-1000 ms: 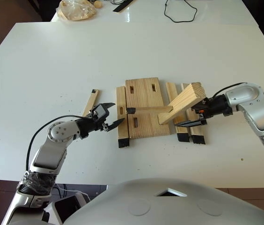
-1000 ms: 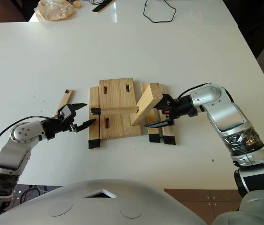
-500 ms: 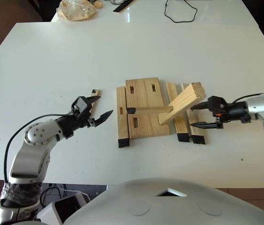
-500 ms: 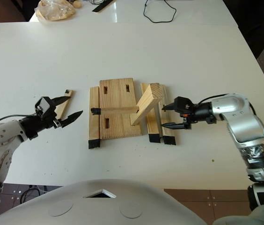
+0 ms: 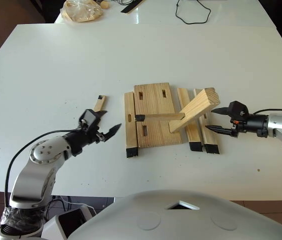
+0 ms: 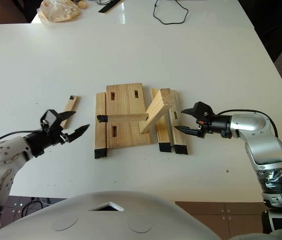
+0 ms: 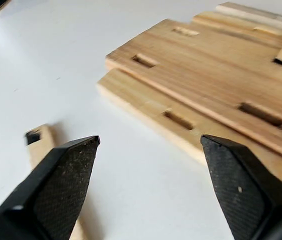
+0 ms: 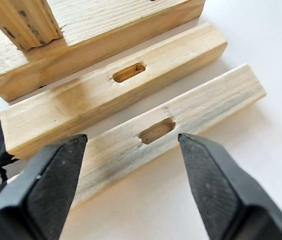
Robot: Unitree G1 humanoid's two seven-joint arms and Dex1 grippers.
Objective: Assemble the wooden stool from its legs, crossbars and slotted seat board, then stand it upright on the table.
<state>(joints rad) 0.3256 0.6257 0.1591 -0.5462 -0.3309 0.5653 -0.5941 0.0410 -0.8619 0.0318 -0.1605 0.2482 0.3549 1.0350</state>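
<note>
The slotted seat board [image 5: 153,107] lies flat mid-table, and one black-footed leg [image 5: 129,122] lies along its left edge. A crossbar [image 5: 158,117] runs over the board into a tilted leg [image 5: 197,107] that leans up to the right. Two more legs [image 5: 202,131] lie flat on the right. A loose crossbar [image 5: 99,103] lies further left. My left gripper [image 5: 107,127] is open, just off the table between the loose crossbar and the left leg. My right gripper [image 5: 210,119] is open beside the flat legs [image 8: 191,115], holding nothing.
The white table [image 5: 56,65] has free room all around the parts. A second table behind carries a crumpled bag [image 5: 82,10] and a black cable [image 5: 193,12]. The near table edge runs just below both arms.
My right gripper has drawn back to the right, away from the tilted leg's upper end. My left gripper has pulled back left from the leg beside the board.
</note>
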